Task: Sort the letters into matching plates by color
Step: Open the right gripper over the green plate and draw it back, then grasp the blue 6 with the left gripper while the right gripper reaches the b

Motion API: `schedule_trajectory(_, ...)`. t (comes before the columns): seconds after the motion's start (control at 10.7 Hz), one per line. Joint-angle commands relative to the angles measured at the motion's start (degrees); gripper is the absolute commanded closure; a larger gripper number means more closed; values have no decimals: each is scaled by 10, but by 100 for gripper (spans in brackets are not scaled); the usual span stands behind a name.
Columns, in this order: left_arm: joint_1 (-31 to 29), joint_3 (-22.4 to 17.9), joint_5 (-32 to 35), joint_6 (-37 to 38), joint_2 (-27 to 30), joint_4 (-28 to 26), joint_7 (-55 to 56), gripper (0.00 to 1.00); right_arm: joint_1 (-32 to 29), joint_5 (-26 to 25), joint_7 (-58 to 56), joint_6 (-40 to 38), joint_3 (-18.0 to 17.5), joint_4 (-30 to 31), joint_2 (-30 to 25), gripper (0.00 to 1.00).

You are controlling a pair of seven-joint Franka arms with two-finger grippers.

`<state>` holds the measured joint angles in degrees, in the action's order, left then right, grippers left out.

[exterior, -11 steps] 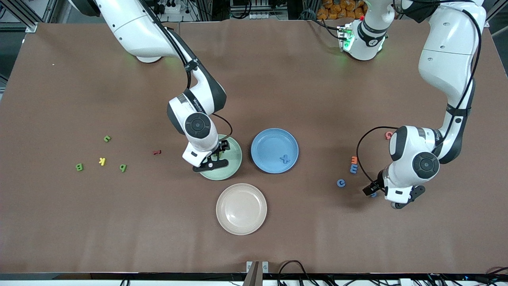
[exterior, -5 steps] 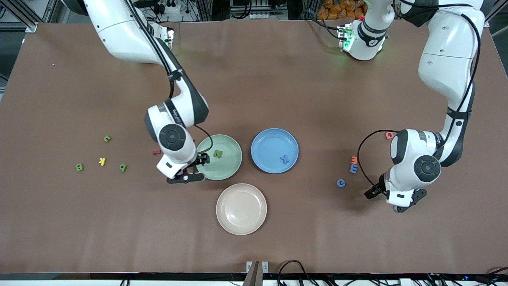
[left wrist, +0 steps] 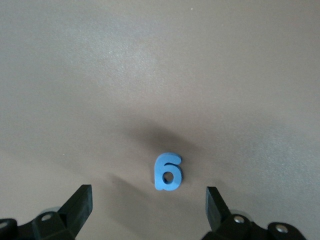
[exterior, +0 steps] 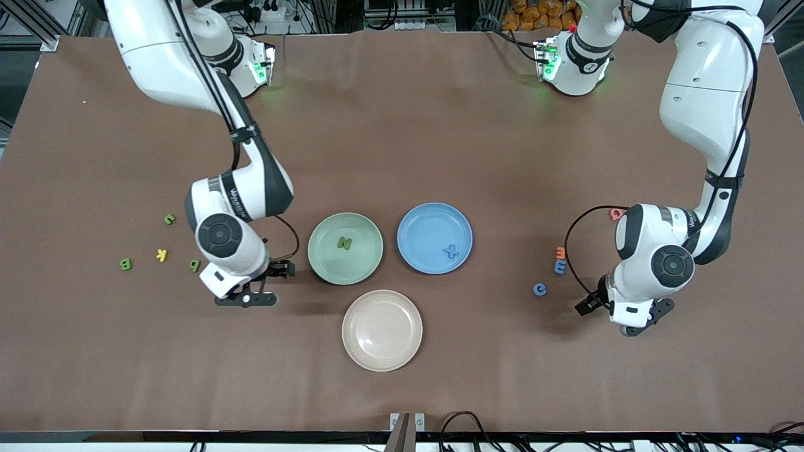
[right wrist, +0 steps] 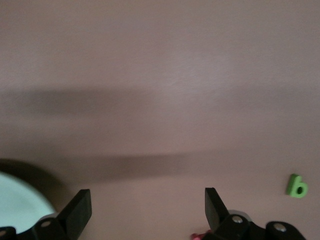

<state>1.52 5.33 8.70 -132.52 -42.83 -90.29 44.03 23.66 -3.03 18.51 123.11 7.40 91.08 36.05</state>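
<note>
hanging spread over the blue letter [left wrist: 168, 171], left claw [left wrist: 150, 210] straddling it; right claw [right wrist: 148, 210] spread, empty, green b [right wrist: 298, 186] off beside it.

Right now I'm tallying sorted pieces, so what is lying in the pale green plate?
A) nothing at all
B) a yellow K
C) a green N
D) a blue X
C: the front view shows a single green N lying in the pale green plate, while the blue X sits in the blue plate beside it.
</note>
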Motion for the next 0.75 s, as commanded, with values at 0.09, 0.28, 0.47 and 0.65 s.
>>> schedule_trajectory(0.09,3,-5,18,11,2,12,19,0,-59,2,-41,-25,-6,3,-25,0)
schedule_trajectory(0.28,4,-5,16,11,2,12,23,0,-81,2,-42,-25,-6,3,-28,0)
schedule_trajectory(0.47,2,-5,16,11,1,12,27,0,-96,2,-42,-25,-6,4,-31,0)
schedule_trajectory(0.65,1,-5,16,11,1,12,30,0,-113,4,-42,-25,-7,4,-32,0)
